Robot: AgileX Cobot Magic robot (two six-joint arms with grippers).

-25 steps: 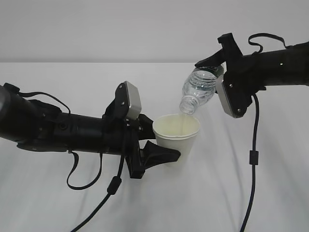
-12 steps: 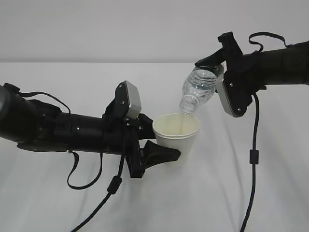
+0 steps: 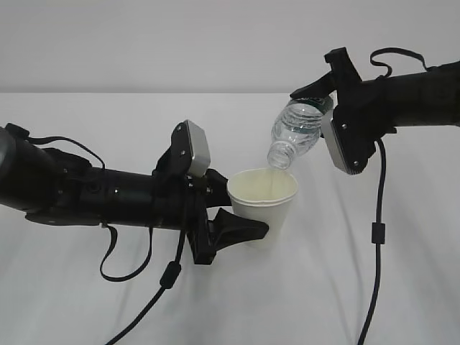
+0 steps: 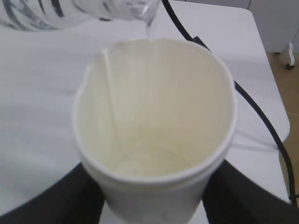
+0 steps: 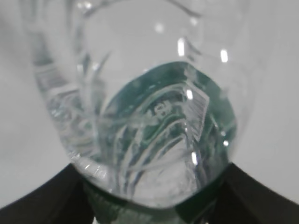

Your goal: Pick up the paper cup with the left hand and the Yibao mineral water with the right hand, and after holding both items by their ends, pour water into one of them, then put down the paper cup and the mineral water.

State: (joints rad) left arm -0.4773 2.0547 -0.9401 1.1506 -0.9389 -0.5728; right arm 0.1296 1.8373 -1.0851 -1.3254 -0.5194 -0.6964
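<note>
While tilted over the paper cup [image 3: 262,203], bottle [image 3: 296,133] between right fingers [image 3: 310,89].

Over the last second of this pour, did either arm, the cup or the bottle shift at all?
Nothing visibly changed: the right hand keeps the Yibao mineral water tipped over the paper cup, which the left hand still holds.

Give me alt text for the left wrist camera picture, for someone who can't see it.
A white paper cup fills the frame, seen from above and clamped at its base between two black fingers, with a little water in its cream bottom. The clear bottle's mouth tips over the far rim, above a white table crossed by a black cable.
</note>
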